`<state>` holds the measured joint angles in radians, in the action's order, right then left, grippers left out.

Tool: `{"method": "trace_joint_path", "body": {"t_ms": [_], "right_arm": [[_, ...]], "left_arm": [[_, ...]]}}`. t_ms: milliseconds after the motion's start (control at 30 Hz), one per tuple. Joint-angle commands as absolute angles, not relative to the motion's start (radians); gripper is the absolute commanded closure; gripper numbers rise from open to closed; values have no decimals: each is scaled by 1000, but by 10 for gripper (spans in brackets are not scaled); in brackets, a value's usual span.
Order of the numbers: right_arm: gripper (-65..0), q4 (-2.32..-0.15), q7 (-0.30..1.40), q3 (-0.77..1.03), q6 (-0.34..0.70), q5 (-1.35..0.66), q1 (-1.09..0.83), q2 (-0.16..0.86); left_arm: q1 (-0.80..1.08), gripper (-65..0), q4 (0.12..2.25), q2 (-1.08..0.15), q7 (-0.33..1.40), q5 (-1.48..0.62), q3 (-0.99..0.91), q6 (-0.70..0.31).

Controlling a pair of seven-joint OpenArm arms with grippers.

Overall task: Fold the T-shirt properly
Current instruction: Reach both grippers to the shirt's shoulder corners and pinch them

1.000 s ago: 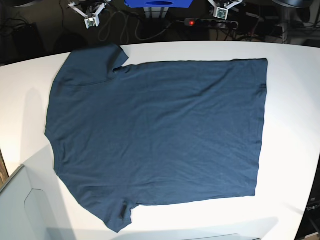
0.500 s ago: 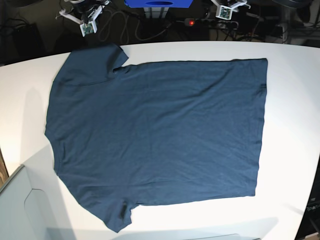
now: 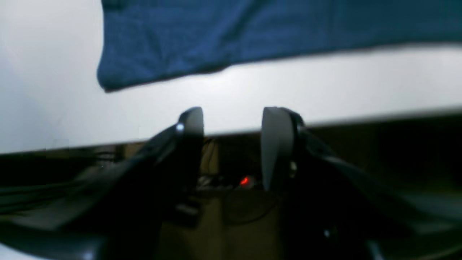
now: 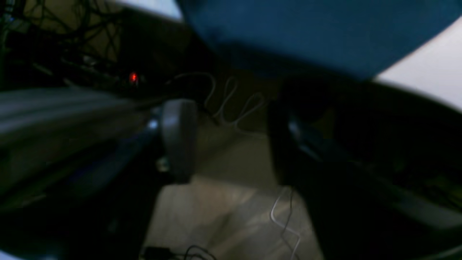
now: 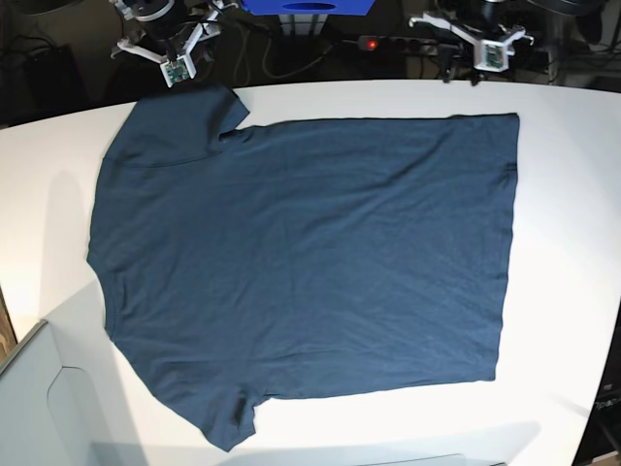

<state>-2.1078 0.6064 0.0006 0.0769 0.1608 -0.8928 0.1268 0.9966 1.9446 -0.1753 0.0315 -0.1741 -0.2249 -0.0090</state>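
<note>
The T-shirt (image 5: pixel 301 262) lies spread flat on the white surface (image 5: pixel 563 243), collar end to the left, hem to the right, one sleeve at the far left and the other at the near left. It fills most of the surface.

Both arms sit beyond the far edge, off the cloth. The left pincer (image 3: pixel 231 144) hangs over that edge near the shirt's far right corner, its jaws apart with nothing between them; a strip of bare white separates it from the hem corner. The right pincer (image 4: pixel 231 141) hovers just past the far left sleeve, jaws also standing apart and empty, floor and loose cables (image 4: pixel 231 104) showing through the gap. A red light (image 5: pixel 369 44) glows on the power strip behind the surface.
</note>
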Motion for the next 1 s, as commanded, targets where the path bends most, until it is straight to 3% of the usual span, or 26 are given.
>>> {"method": "trace_joint_path", "body": {"t_ms": [0,300,967], "right_arm": [[-358,-2124,591,2,85,159,-895,128],[-373,-2124,591,5,85,159,-805,128],[-379,-2123,593,71,85,157,-742,124]], "left_arm": [[1003,-257,1959,-180,8,-197,-248,-1],[932,-317,1945,-180,8,-266,-348,-1],[699,-317,1664,-179,8,-269,-446,-1]]}}
